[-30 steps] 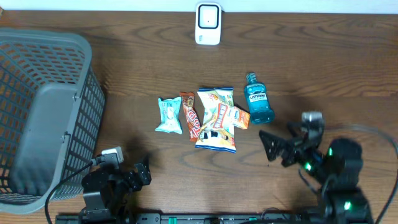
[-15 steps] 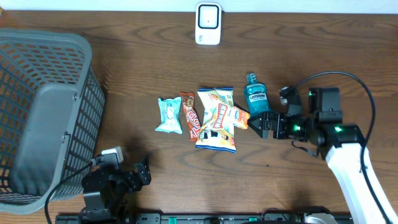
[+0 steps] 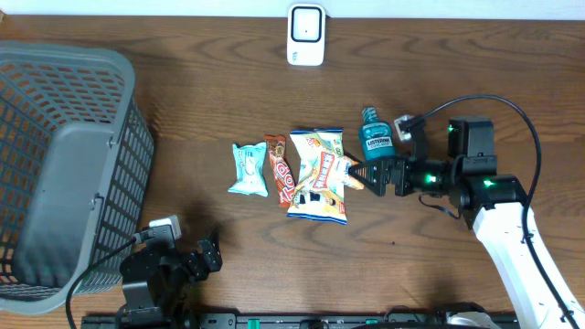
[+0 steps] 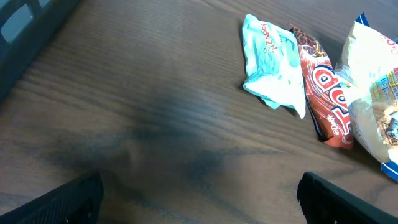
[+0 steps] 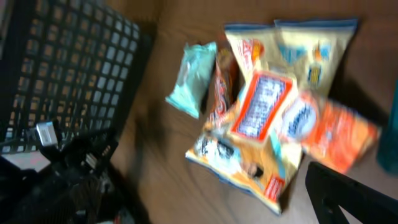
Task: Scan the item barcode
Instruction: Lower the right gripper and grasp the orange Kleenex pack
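basket (image 3: 137, 155): grey mesh | bottle (image 3: 377, 142): teal | packet (image 3: 248, 170): mint | scanner (image 3: 305, 35): white | table (image 3: 201, 91): brown wood-grain

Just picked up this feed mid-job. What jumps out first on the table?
A cluster of snack packets lies mid-table, with a blue mouthwash bottle just to its right. The right gripper hovers at that edge of the pile, jaws open and holding nothing. A large grey basket fills the left side, and a white scanner sits at the far edge.
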`<state>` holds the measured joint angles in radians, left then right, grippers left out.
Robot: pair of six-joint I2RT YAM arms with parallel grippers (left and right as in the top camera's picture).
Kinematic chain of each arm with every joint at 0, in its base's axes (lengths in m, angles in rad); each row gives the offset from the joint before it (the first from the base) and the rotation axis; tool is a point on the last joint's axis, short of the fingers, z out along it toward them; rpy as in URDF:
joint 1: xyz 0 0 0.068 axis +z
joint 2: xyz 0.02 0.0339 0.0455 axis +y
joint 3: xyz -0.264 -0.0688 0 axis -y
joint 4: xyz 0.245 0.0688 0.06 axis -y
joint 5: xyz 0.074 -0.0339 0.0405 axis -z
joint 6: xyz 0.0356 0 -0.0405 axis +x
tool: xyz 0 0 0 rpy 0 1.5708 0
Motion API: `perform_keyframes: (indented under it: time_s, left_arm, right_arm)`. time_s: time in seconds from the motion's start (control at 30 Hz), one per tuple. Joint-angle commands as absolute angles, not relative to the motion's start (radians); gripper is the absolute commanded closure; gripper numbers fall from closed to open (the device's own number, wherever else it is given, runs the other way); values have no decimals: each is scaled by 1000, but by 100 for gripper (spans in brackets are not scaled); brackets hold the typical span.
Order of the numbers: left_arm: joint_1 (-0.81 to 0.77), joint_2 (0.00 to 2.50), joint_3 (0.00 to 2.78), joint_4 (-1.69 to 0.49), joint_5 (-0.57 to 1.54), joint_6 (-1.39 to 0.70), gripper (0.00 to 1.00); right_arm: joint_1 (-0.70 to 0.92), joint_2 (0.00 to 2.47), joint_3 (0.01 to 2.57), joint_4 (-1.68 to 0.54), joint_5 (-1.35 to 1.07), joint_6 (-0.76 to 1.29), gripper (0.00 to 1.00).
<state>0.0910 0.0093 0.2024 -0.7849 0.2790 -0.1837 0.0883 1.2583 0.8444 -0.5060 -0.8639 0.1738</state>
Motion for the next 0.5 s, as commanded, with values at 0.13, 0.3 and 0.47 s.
perform_keyframes:
  time_s: [0.13,0.3,0.47]
  left_arm:
    - [95,6,202,-859,279,-185,2]
    - [95,6,202,-859,279,-185,2]
    - [95,6,202,-859,279,-185,2]
  right_arm:
    - [107,1248,904,-513,-614,285,1]
    - [202,1248,984,-599,-337,323,1]
    - [341,1256,1031,-644,-119,399,1]
